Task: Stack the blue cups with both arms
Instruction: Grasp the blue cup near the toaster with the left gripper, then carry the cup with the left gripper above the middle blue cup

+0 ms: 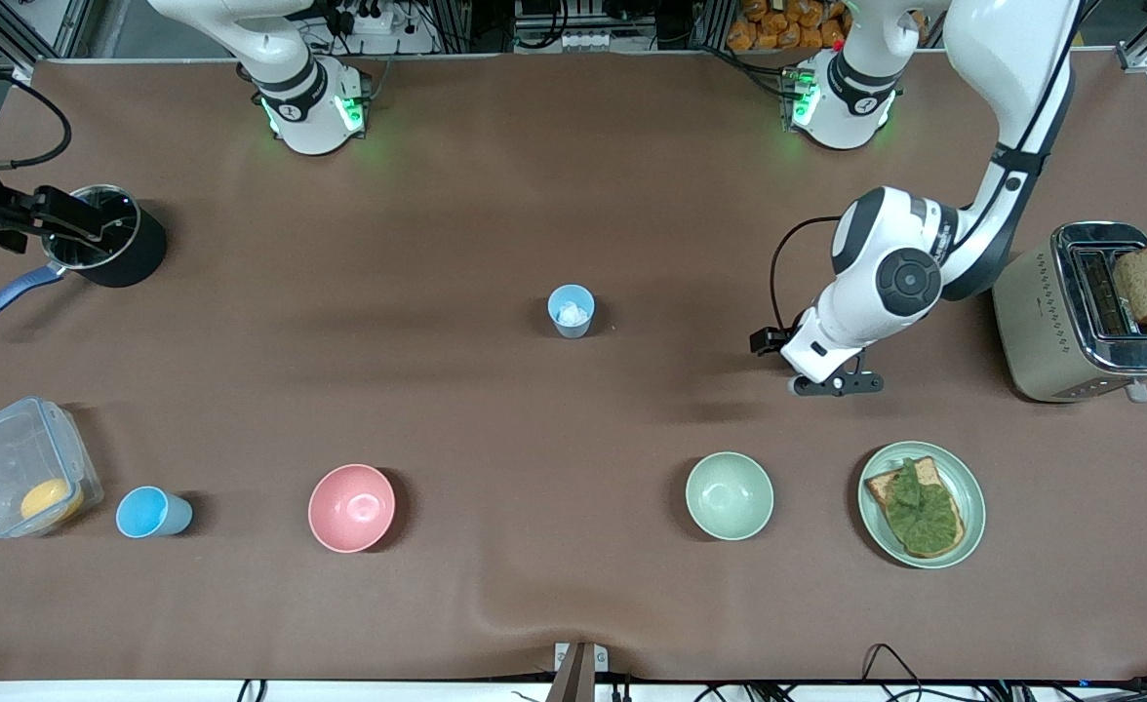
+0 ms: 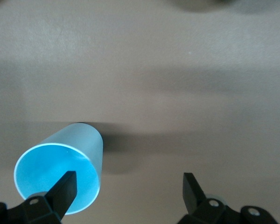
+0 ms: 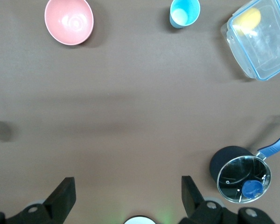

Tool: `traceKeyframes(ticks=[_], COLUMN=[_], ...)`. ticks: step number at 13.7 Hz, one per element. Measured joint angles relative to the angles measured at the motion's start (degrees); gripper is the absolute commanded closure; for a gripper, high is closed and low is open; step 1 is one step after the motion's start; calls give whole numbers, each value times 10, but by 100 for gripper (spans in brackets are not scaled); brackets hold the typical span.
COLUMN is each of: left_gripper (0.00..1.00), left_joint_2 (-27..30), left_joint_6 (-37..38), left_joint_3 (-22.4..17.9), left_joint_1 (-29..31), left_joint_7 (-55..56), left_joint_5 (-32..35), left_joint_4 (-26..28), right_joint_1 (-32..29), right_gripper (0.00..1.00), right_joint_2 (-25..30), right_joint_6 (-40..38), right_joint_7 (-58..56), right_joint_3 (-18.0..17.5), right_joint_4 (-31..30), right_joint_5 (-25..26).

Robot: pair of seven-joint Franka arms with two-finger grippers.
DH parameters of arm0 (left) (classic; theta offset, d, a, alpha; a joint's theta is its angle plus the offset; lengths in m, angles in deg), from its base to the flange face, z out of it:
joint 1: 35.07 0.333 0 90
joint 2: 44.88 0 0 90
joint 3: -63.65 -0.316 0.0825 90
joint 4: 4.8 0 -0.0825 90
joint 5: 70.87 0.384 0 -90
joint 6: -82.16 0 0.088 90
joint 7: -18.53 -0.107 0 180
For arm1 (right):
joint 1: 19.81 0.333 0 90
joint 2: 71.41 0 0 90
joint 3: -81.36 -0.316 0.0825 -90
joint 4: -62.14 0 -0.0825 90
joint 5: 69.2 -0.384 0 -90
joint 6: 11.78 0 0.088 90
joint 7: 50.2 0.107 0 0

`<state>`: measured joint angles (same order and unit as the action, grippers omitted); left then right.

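The paler blue cup (image 1: 571,312) with white bits inside stands upright mid-table. The brighter blue cup (image 1: 152,513) (image 3: 184,12) stands at the right arm's end, nearer the front camera, between a clear box and the pink bowl. My left gripper (image 1: 832,382) (image 2: 128,179) hangs open with nothing between its fingers. In the left wrist view a blue cup (image 2: 60,170) shows beneath one finger (image 2: 65,186), partly under the gap. My right gripper (image 3: 128,196) is open and empty, high over the table by its own base; the front view shows it at the left edge.
A pink bowl (image 1: 351,507) and a pale green bowl (image 1: 729,495) sit near the front edge, with a plate of toast (image 1: 922,503) beside the green bowl. A toaster (image 1: 1086,312) stands at the left arm's end. A black pot (image 1: 105,239) and a clear box (image 1: 22,468) are at the right arm's end.
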<state>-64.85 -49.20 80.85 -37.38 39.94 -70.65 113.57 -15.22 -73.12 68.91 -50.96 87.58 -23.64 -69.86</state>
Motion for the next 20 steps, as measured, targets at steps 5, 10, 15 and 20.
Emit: traceKeyframes(ticks=[5, 10, 15, 20], left_gripper=[24, 91, 100, 100], left_joint_2=[-8, -8, -8, 34], left_joint_6=[-5, -5, -6, -7], left_joint_3=[-12, -12, -13, -11], left_joint_1=[0, -1, -1, -1], left_joint_7=[0, 0, 0, 0], left_joint_5=[0, 0, 0, 0], left_joint_4=[12, 22, 24, 15], right_joint_1=[-21, -54, -54, -55], right_gripper=[0, 0, 0, 0], right_joint_2=[-2, -3, -3, -3], right_joint_6=[-10, -22, -26, -26], right_joint_7=[0, 0, -1, -1], right_joint_3=[-24, -57, -60, -60], right_joint_4=[9, 13, 14, 14], right_joint_5=[0, 0, 0, 0])
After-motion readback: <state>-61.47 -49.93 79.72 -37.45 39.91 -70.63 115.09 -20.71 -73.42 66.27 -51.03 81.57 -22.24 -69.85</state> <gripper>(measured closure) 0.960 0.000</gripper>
